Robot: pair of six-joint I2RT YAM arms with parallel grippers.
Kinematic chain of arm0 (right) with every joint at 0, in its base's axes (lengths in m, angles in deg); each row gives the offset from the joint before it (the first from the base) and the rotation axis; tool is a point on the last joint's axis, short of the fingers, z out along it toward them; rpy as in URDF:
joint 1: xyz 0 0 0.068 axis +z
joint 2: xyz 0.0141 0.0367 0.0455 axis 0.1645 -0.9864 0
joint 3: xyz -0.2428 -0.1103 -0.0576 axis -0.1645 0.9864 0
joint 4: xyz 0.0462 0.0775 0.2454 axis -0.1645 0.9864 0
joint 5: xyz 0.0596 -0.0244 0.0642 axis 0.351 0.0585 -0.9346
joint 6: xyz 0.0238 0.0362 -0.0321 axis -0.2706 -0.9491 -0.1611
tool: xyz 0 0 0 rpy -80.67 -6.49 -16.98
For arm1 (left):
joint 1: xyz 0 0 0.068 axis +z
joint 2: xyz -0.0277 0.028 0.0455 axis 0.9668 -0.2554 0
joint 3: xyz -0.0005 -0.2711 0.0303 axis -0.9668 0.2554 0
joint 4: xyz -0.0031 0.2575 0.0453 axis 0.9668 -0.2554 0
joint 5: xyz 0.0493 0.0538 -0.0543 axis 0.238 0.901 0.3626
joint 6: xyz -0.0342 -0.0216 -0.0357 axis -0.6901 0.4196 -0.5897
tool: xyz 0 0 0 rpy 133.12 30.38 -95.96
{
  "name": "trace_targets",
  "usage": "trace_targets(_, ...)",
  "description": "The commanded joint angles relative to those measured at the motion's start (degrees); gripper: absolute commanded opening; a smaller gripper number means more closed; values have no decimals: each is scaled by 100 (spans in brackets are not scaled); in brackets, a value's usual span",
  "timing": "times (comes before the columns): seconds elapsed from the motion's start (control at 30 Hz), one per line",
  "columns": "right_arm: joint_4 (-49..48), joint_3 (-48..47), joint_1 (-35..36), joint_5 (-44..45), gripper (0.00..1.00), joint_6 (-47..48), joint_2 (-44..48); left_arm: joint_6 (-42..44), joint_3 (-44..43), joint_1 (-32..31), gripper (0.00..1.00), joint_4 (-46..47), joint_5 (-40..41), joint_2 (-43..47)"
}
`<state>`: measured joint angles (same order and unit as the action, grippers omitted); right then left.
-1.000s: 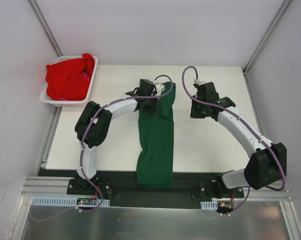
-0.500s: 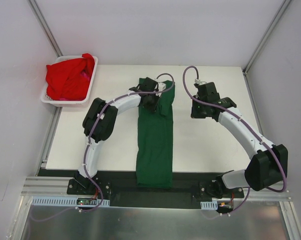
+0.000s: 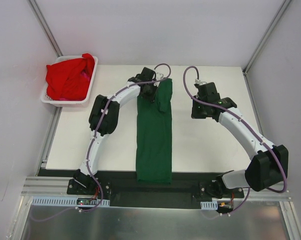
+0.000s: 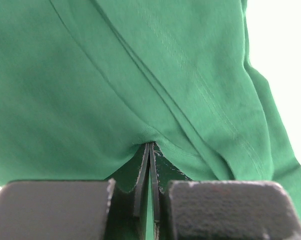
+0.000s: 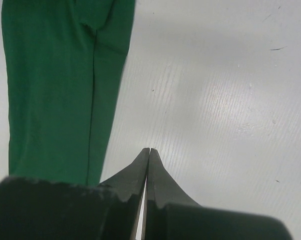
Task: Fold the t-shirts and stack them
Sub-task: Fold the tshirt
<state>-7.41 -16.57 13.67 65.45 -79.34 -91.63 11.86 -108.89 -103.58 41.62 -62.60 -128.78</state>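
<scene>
Top camera looked steeply down from above near edge, over whole table (image 3: 205, 145). Left wrist camera sat close against green t-shirt (image 4: 115, 75); right wrist camera, farther off, shared it.

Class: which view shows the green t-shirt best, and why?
Top external: the green t-shirt shows end to end as a long narrow strip. Left wrist shows only close cloth under the left tool; right wrist shows one part.

Bright diffuse light, wrist-cam foregnd blurry
</scene>
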Motion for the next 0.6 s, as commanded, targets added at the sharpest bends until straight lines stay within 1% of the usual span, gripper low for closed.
trace_targets(0.0, 116, -32, 16, 105, 1, -77, 229, 278, -972, 69, 0, -520, -80, -419)
trace_targets(0.1, 116, -41, 16, 141, 1, -59, 212, 313, -1325, 104, 0, -618, -97, -657)
trace_targets(0.3, 134, -50, 15, 132, 1, -50, 107, 392, -1694, 219, 0, -732, -62, -894)
trace_targets(0.43, 64, 38, 15, 141, 1, -77, 194, 375, -1958, 394, 0, -785, -80, -1044)
trace_targets(0.57, -42, 39, 7, 123, 1, -173, 361, 436, -2187, 439, 0, -767, 61, -1044)
